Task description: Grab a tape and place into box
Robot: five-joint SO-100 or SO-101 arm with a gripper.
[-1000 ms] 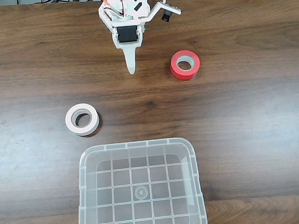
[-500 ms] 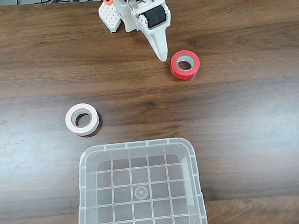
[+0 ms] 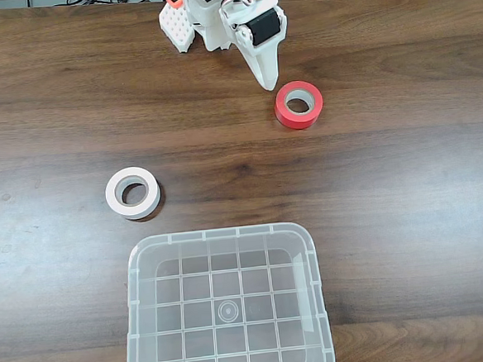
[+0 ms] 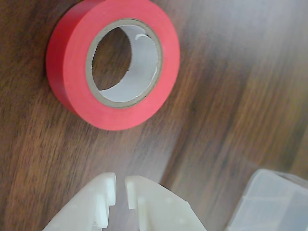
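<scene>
Jaws nearly closed (a slim gap) near the tape (image 4: 113,62). Dark wood-grain counter (image 3: 391,187) carries the box (image 3: 227,305).

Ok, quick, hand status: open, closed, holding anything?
Hand: closed, holding nothing; it sits just short of the red tape, not touching it.

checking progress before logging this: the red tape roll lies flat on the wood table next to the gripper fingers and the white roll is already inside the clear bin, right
Not quite. In the fixed view the white ring-shaped tape roll lies on the brown wooden table, outside the clear plastic grid-bottomed bin. The rest holds: the red ring-shaped tape roll lies flat beside the white plastic fingers.
</scene>
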